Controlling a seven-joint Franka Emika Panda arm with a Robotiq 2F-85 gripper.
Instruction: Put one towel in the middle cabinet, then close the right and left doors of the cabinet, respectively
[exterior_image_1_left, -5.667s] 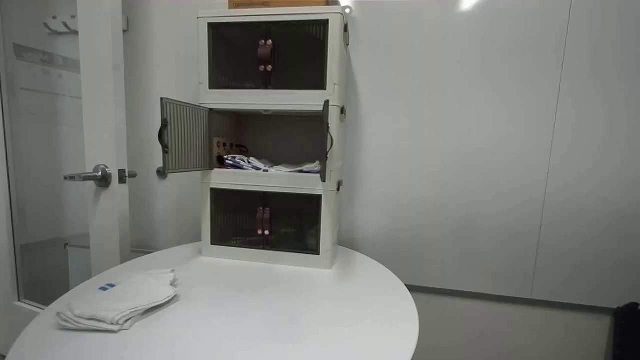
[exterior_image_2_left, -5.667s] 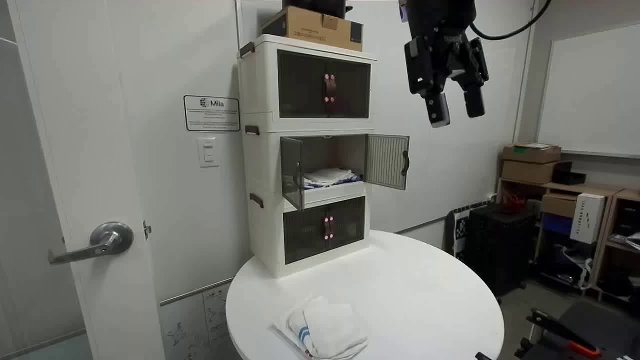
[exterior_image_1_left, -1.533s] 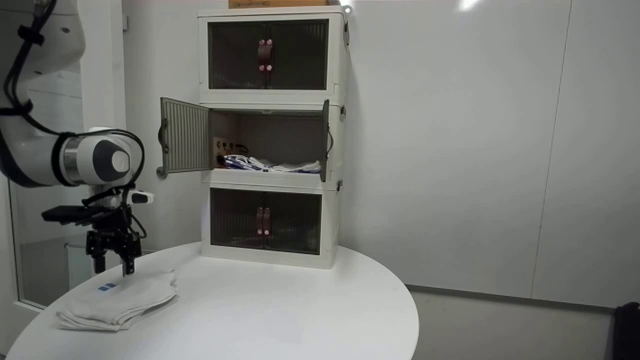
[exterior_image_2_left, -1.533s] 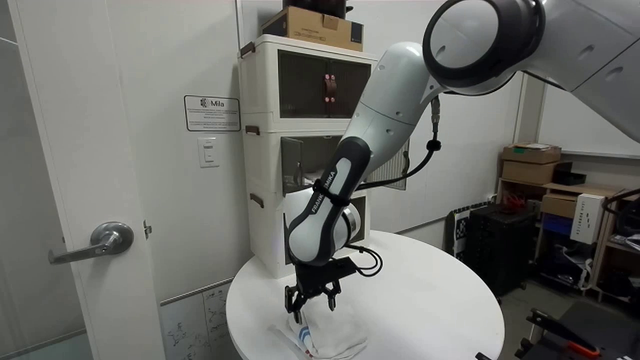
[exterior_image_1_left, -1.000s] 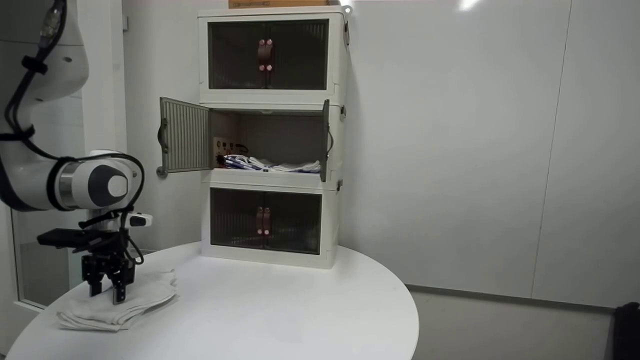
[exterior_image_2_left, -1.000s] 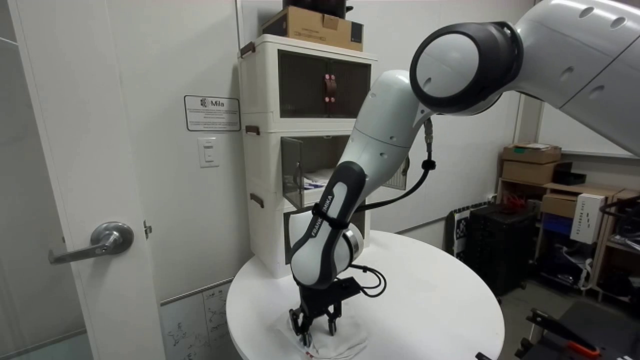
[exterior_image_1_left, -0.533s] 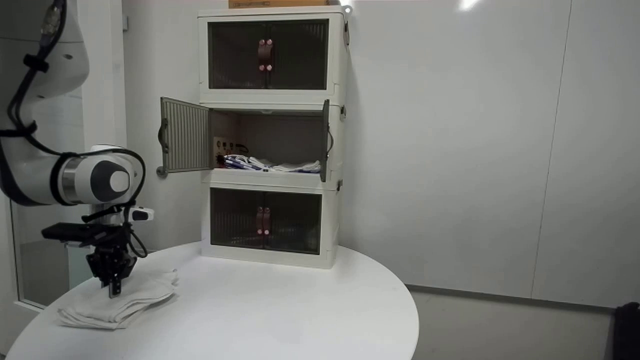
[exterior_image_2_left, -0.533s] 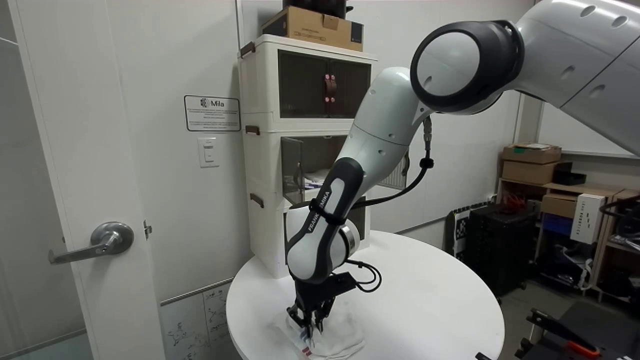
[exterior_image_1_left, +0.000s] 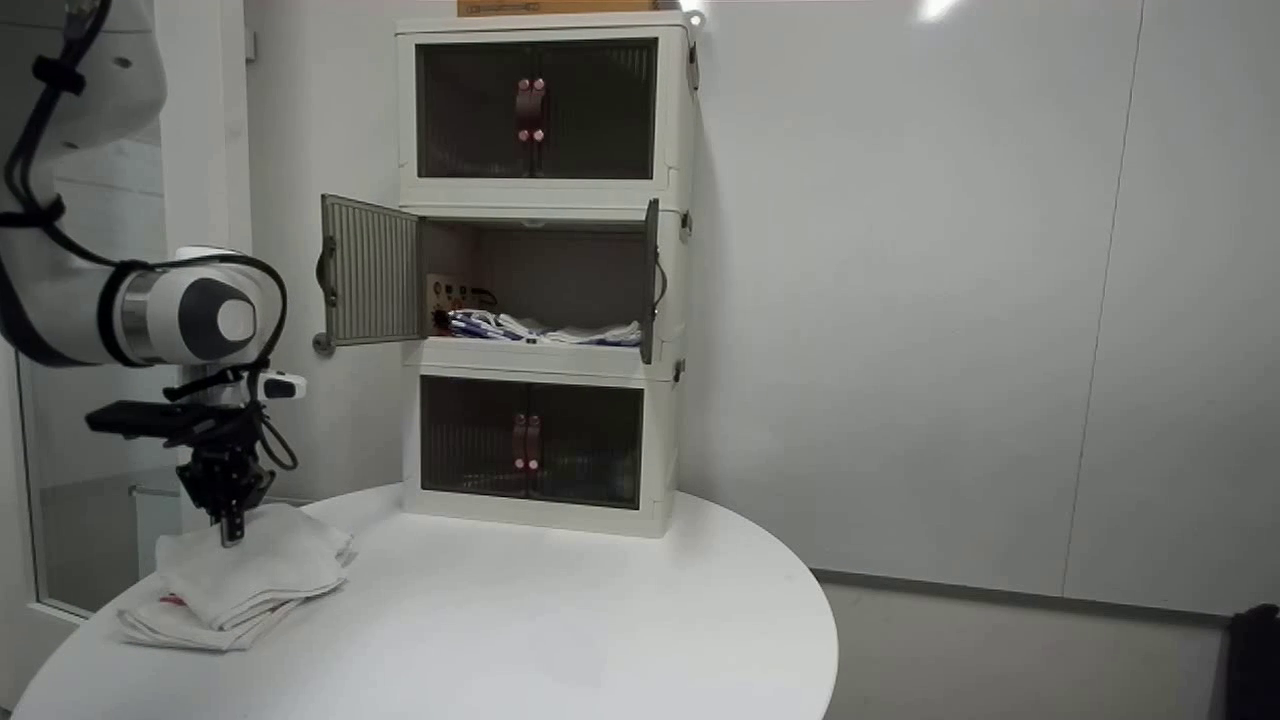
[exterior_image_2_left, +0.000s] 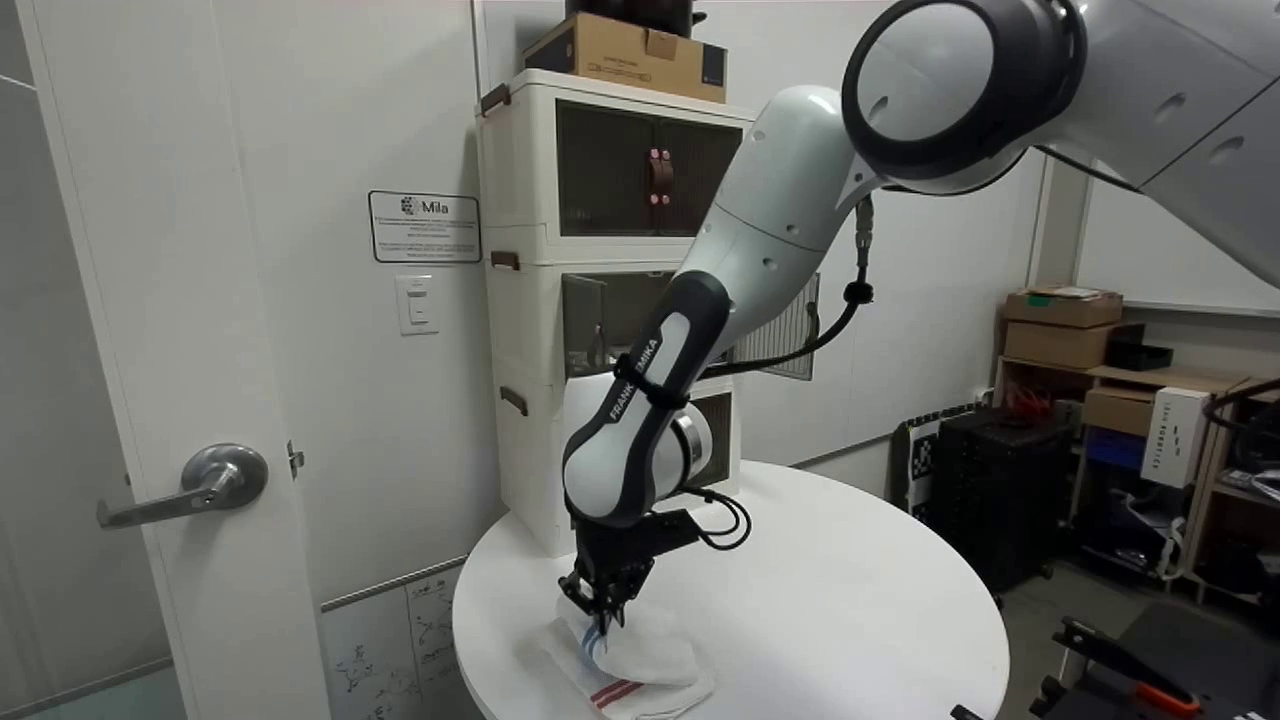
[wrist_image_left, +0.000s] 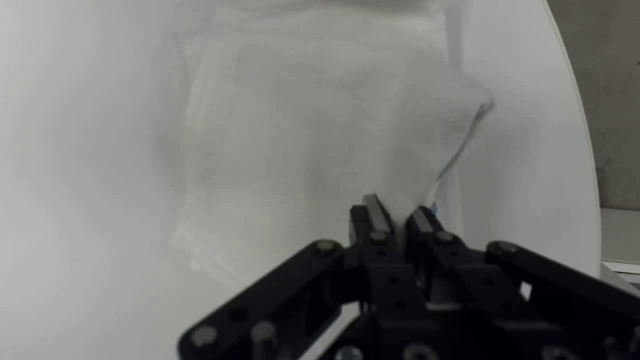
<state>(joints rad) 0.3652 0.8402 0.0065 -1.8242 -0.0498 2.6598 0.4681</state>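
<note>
Arm (exterior_image_2_left: 780, 225): white shell (exterior_image_2_left: 800, 165), rounded segments (exterior_image_2_left: 1150, 60), small round recesses (exterior_image_2_left: 1228, 150); one joint (exterior_image_2_left: 955, 90) has a broad black ring (exterior_image_2_left: 1025, 110) about a pale disc (exterior_image_2_left: 922, 72). On a black panel (exterior_image_2_left: 703, 292) I can read white lettering (exterior_image_2_left: 622, 400), "FRANK" and "EMIKA", a black strap (exterior_image_2_left: 650, 385) crossing between. A black cable (exterior_image_2_left: 780, 362), strapped along the shell, has a metallic connector (exterior_image_2_left: 864, 220). A silver band (exterior_image_1_left: 137, 318) sits just beside a dark grey cap (exterior_image_1_left: 198, 316). Hand (wrist_image_left: 396, 206): black jointed links (wrist_image_left: 285, 295), metallic screw heads (wrist_image_left: 325, 245), black fingers (wrist_image_left: 387, 267) faced with grey strips (wrist_image_left: 377, 214), flat black attachment (exterior_image_1_left: 145, 420) above

Hazy wrist view, blurred towel (wrist_image_left: 310, 135)
</note>
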